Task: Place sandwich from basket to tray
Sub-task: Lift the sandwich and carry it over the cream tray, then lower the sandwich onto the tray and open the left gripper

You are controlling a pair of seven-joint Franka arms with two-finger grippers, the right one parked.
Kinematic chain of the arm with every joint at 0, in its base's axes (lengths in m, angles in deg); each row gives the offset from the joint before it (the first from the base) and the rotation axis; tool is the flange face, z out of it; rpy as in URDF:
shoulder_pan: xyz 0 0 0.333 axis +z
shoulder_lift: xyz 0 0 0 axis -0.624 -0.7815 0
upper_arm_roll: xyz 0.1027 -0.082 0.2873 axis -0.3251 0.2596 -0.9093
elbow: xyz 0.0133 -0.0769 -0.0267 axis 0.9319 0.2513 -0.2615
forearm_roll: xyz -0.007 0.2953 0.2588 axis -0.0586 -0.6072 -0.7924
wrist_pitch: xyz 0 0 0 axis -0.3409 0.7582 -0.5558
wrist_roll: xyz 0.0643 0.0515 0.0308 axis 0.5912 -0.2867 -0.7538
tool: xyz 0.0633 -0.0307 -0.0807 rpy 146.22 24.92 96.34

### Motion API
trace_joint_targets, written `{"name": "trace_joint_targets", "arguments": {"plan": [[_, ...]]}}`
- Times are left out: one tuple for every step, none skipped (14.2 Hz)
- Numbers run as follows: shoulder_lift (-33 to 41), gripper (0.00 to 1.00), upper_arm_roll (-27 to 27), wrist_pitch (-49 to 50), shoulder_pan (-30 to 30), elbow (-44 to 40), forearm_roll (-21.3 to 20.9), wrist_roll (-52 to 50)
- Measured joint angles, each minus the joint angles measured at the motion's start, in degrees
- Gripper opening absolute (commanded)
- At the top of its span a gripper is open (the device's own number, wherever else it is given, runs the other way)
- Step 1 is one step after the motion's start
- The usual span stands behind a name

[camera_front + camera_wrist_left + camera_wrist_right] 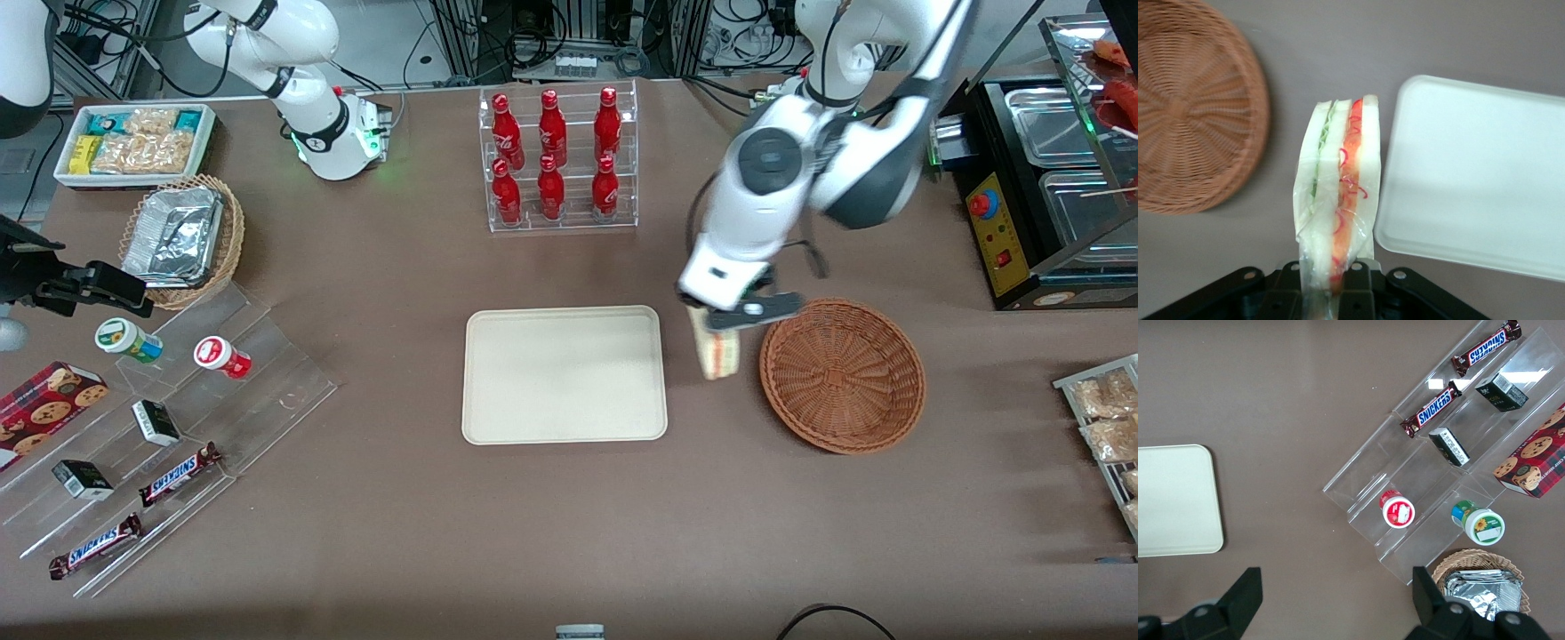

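Note:
My left gripper [722, 322] hangs above the table in the gap between the basket [843, 375] and the tray [564, 374]. It is shut on the sandwich [717, 352], a plastic-wrapped wedge of white bread with red and green filling. In the left wrist view the sandwich [1338, 193] sticks out from between the black fingers [1365, 283], with the reddish-brown basket [1191, 107] on one side and the cream tray [1478, 180] on the other. Nothing lies in the basket or on the tray.
A clear rack of red bottles [557, 158] stands farther from the front camera than the tray. A black warming cabinet [1049, 196] sits at the working arm's end. A clear stepped stand with snacks [151, 427], a tan foil-tray basket [182, 238] and a white bin [135, 142] lie toward the parked arm's end.

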Motion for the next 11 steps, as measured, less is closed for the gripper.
{"name": "trace_joint_targets", "arguments": {"plan": [[-2.77,0.00,0.17,-0.12,-2.82,-2.00,-1.36,-1.51],[-5.77,0.00,0.25,-0.17,-5.72,-4.22,-3.04,-3.55],[-8.94,0.00,0.29,-0.22,-8.34,-6.64,-5.31,-6.09],[-12.10,0.00,0.29,-0.24,-10.56,-9.04,-7.80,-8.84],[-15.13,0.00,0.28,-0.26,-12.27,-11.35,-10.10,-11.13],[-17.95,0.00,0.28,-0.28,-13.50,-13.51,-11.88,-12.52],[-20.48,0.00,0.26,-0.34,-14.33,-15.50,-12.78,-12.91],[-22.67,0.00,0.23,-0.52,-14.96,-17.24,-13.43,-12.95],[-24.60,0.00,0.19,-0.97,-15.44,-18.67,-14.33,-12.95],[-26.20,0.00,0.18,-2.03,-15.74,-19.56,-15.32,-12.96],[-27.45,0.00,0.18,-3.38,-15.89,-19.99,-15.96,-12.97]]}}
